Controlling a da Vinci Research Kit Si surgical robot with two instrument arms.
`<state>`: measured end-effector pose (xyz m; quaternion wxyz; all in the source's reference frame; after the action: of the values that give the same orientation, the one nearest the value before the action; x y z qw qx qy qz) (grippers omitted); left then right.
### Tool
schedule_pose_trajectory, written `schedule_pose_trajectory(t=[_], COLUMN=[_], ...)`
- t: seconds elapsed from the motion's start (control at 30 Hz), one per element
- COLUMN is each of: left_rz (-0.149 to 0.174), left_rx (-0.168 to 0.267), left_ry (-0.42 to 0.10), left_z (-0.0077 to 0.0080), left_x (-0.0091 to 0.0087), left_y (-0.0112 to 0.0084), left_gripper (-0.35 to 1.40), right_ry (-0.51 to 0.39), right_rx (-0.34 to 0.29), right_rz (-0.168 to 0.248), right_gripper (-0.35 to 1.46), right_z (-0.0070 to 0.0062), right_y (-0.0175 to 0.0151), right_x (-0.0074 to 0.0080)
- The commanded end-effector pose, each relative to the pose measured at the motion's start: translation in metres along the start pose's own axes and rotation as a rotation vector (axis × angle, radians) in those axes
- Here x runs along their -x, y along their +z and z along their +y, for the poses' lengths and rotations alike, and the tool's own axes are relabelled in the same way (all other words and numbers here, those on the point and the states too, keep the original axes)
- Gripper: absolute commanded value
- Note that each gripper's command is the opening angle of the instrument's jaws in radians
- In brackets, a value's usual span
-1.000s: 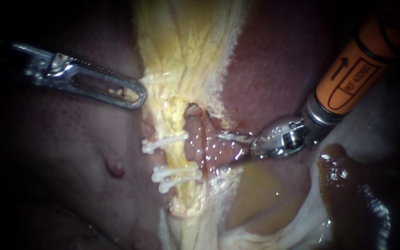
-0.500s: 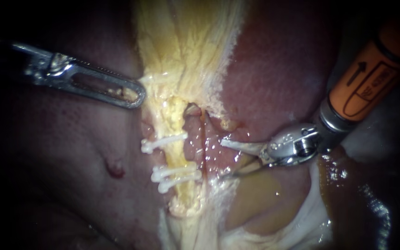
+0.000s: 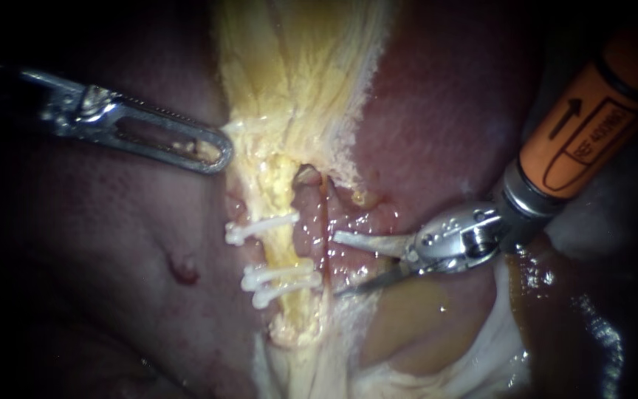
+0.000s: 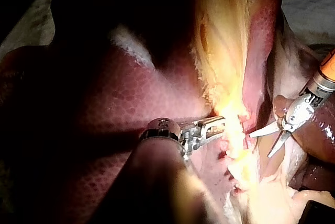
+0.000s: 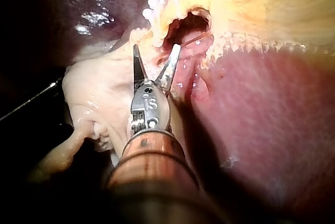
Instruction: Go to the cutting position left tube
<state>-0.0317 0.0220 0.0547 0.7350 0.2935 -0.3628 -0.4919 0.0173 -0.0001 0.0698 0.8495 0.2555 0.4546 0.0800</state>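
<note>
Left tube (image 3: pixel 288 255), the yellow strand crossed by three white clips (image 3: pixel 260 229), lies on the liver (image 3: pixel 437 111) just ahead of the right instrument's hand (image 3: pixel 335 264). The two are apart, with a thin reddish tube (image 3: pixel 325 244) between them. Its jaws stand spread, holding nothing. I judge the approach underway, not finished. The next move calls for carrying the open blades across to straddle the strand in the gap between the upper clip and the lower pair. Whether the left instrument (image 3: pixel 171 140) grips the yellow tissue, I cannot tell.
</note>
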Motion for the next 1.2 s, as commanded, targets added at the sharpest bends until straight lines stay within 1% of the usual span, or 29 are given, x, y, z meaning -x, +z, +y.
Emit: schedule_pose_trajectory(t=[0.03,0.2,0.33,0.5,0.57,0.7,0.77,0.93,1.1,1.2], left_rz=[0.0,0.0,-0.001,-0.001,-0.001,-0.001,-0.001,-0.001,-0.001,-0.001], left_rx=[0.001,0.001,0.001,0.001,0.002,0.002,0.002,0.002,0.002,0.002], left_ry=[0.0,0.0,0.0,0.0,0.0,0.0,0.0,0.0,0.0,0.0], left_z=[0.0,0.0,0.0,0.0,0.0,0.0,0.0,0.0,0.0,-0.0001], left_x=[0.0,0.0,-0.0001,-0.0001,-0.0001,-0.0001,-0.0001,-0.0001,-0.0001,-0.0001], left_y=[0.0,0.0,0.0001,0.0001,0.0001,0.0001,0.0001,0.0001,0.0001,0.0001], left_gripper=[-0.35,-0.35,-0.35,-0.35,-0.35,-0.35,-0.35,-0.35,-0.35,-0.35], right_ry=[0.006,0.03,0.038,0.057,0.071,0.093,0.091,0.099,0.108,0.101], right_rx=[-0.007,-0.043,-0.054,-0.055,-0.067,-0.09,-0.099,-0.127,-0.156,-0.165], right_rz=[0.004,0.017,0.022,0.023,0.032,0.032,0.031,0.033,0.062,0.067], right_gripper=[1.38,1.36,1.36,1.38,1.38,1.38,1.38,1.38,1.38,1.38], right_z=[0.0001,0.0005,0.0009,0.0017,0.0022,0.0031,0.0033,0.0032,0.0029,0.0027], right_y=[0.0003,0.0011,0.0017,0.0022,0.0024,0.0027,0.0029,0.0031,0.0033,0.0035], right_x=[0.0,-0.0001,-0.0001,0.0009,0.0014,0.0022,0.0025,0.0027,0.0022,0.0019])
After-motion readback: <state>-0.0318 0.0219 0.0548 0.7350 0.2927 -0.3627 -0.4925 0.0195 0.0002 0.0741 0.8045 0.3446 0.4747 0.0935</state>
